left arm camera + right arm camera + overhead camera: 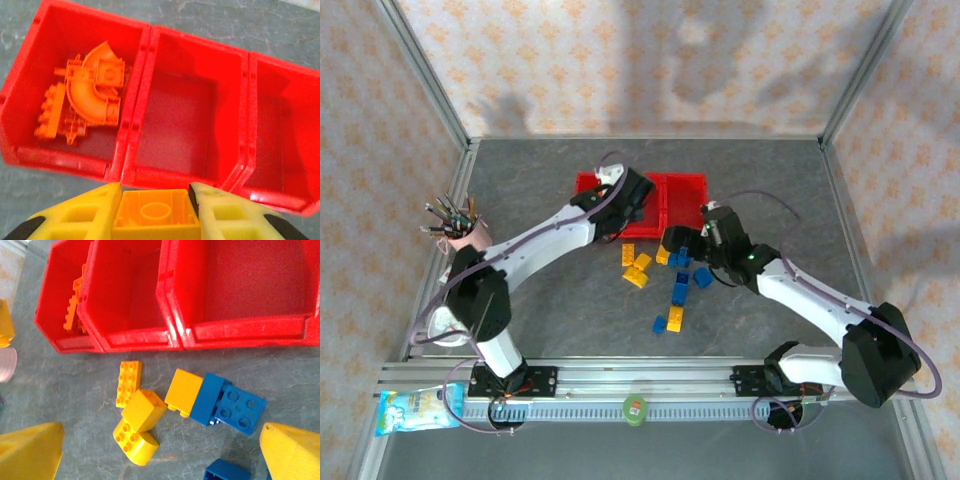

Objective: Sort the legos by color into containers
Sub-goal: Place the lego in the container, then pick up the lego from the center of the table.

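Three joined red bins (685,195) stand at the table's middle back. The left bin (20,85) holds several orange legos (90,95), one of them curved. The middle bin (175,125) and right bin (280,130) show bare floors. My left gripper (155,192) is shut on a yellow brick (156,215), hollow side up, just before the middle bin's near wall. My right gripper (160,435) hangs open over loose yellow bricks (144,410) and blue bricks (239,410) in front of the bins, gripping nothing. More loose bricks (678,295) lie nearer the arms.
A pink cup of pens (460,228) stands at the left beside the left arm. A green object (635,410) and a blue packet (415,410) lie at the near rail. Metal frame posts border the table.
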Robot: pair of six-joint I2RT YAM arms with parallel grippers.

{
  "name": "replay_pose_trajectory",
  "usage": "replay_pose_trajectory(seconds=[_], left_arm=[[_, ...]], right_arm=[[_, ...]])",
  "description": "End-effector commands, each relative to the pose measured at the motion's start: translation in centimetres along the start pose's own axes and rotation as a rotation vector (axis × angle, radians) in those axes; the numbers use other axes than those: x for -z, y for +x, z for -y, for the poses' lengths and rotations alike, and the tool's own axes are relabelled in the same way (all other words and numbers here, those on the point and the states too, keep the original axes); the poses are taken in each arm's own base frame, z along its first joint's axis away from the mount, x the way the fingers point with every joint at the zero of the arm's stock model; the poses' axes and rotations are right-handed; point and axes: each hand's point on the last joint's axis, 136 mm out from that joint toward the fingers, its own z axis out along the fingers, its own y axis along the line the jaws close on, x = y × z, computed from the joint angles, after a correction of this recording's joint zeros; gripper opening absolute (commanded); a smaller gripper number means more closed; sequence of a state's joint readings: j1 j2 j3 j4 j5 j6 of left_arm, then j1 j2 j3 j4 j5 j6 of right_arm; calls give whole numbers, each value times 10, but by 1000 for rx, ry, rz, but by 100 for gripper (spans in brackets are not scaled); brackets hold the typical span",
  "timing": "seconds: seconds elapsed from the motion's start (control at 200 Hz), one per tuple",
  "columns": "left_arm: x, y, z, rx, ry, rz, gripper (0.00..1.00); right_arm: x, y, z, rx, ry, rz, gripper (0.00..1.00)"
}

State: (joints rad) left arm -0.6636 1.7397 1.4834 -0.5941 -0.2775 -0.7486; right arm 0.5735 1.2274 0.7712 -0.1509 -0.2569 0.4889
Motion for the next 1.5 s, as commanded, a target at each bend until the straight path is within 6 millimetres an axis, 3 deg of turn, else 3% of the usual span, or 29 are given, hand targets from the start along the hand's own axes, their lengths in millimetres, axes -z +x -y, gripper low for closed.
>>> replay_pose_trajectory(seconds=[0.0,0.075,0.15,0.405,0.531,0.691,0.866,1.101,1.316,1.497], left_arm=[[-13,-18,7,-88,-33,6,33],[-24,-27,21,-105,-27,12,33],[-48,-23,28,-134,-51,-10,33],[-102,-15,28,-158,-123,-58,34],[-108,-19,34,-199,-125,-61,48],[-92,-25,34,-203,-108,-70,59],[-48,-19,29,-171,-15,-82,59],[8,26,7,-139,116,-119,60],[17,79,-3,-306,138,-151,60],[7,108,11,-427,175,-183,61]], right_arm=[[2,-17,-1,-42,-1,25,100],[0,-23,3,-45,10,35,100],[-2,-28,6,-48,21,39,100],[-7,-33,8,-41,41,40,100],[-6,-35,9,-14,54,44,100],[-5,-34,9,21,77,20,100],[0,-27,6,49,76,-6,100],[2,6,9,53,53,-94,100],[3,36,26,40,41,-148,100],[9,46,37,1,29,-131,100]])
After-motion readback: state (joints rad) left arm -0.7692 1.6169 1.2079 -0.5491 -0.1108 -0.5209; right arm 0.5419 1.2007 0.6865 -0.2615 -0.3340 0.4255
